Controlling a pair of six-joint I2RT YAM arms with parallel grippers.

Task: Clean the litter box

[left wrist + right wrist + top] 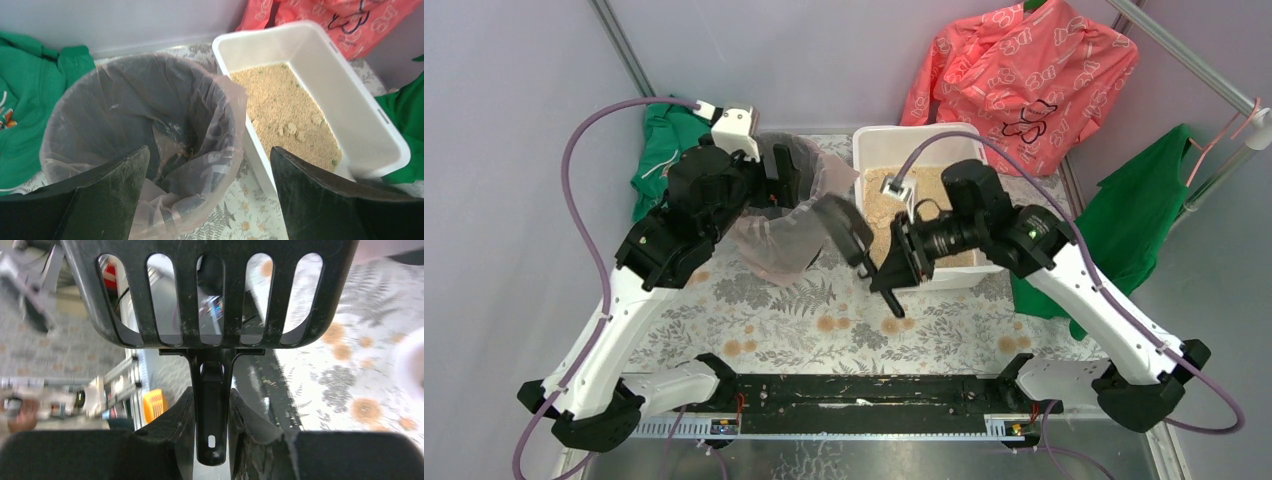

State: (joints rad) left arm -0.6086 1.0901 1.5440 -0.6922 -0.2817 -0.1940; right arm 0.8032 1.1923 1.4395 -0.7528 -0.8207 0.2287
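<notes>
The litter box [916,137] is a white tub of tan granules at the back, right of centre. It also shows in the left wrist view [320,50], with a few clumps in the sand. My right gripper [904,263] is shut on the handle of a black slotted scoop [848,231]. It holds the scoop tilted in the air between the box and the bin. In the right wrist view my gripper [212,410] clamps the handle, and the scoop's head [210,300] shows no clumps. My left gripper [210,155] is open and empty at the bin [769,185].
A round black bin lined with a clear bag [789,225] stands just left of the litter box, touching it [135,115]. Green cloth [659,150] lies at the back left. A coral garment [1024,70] and a green shirt [1144,210] hang at the right. A floral cloth [824,320] covers the table.
</notes>
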